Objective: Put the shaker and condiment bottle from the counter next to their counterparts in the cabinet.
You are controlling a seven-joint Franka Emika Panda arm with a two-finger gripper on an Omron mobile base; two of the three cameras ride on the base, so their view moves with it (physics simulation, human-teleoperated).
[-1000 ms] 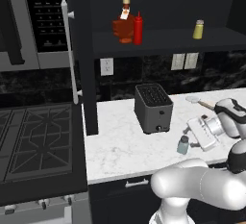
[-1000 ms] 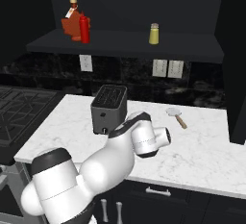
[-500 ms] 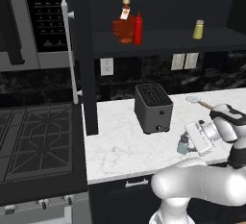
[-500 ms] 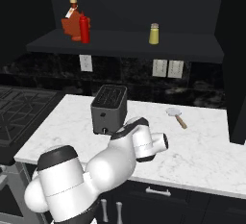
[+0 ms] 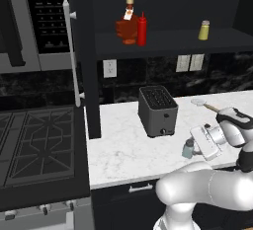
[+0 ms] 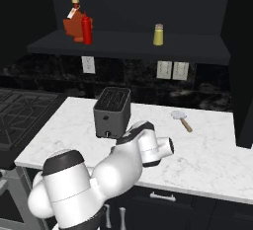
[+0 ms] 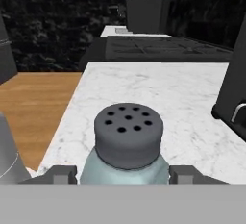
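The black wall cabinet [image 5: 163,41] is matte and boxy, open, with one dark inner shelf and one long white bar handle [image 5: 71,58] on its door edge. Below it runs the table [image 5: 128,150], a white marble-look slab with faint grey veins over dark drawers. On the table stands one toaster [image 5: 158,111], a dark rounded metal box with a slotted top, and farther back lies one spatula [image 6: 182,120] with a pale round head and a wooden handle.

On the shelf are three things: one squat amber bottle [image 5: 127,25] with a tan cap and white label, one slim red condiment bottle [image 5: 142,29] with a pointed nozzle just beside it, and, well apart, one yellow shaker [image 5: 204,30] with a grey cap.

The shaker [image 7: 129,143] is small, pale blue-grey and translucent, with a round dark grey cap pierced by holes. It stands upright on the table near the front edge, in front of the toaster. The pincer [image 7: 124,175] has a dark finger on each side of its body; whether the fingers press it cannot be told.
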